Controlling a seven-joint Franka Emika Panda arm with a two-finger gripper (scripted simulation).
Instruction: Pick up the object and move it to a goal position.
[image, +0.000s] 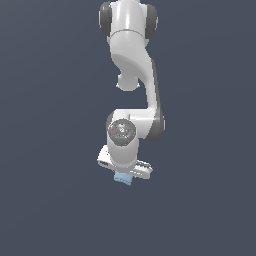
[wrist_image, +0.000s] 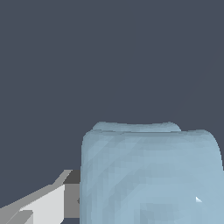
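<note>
White arm (image: 134, 75) reaching down over plain dark grey surface (image: 50, 200), gripper (image: 123, 176) clenched on pale blue block (image: 123, 178), block directly beneath gripper body, one grey finger (wrist_image: 65, 192) touching block's side

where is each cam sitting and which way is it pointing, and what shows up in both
Exterior view: sits off the arm, seemingly high and looking down; it shows the arm and the gripper over the pale blue block on a plain dark ground.
Wrist view: sits on the wrist, looking along the gripper at the block from very close; one grey finger shows beside it.
Shared: the block and the gripper.
</note>
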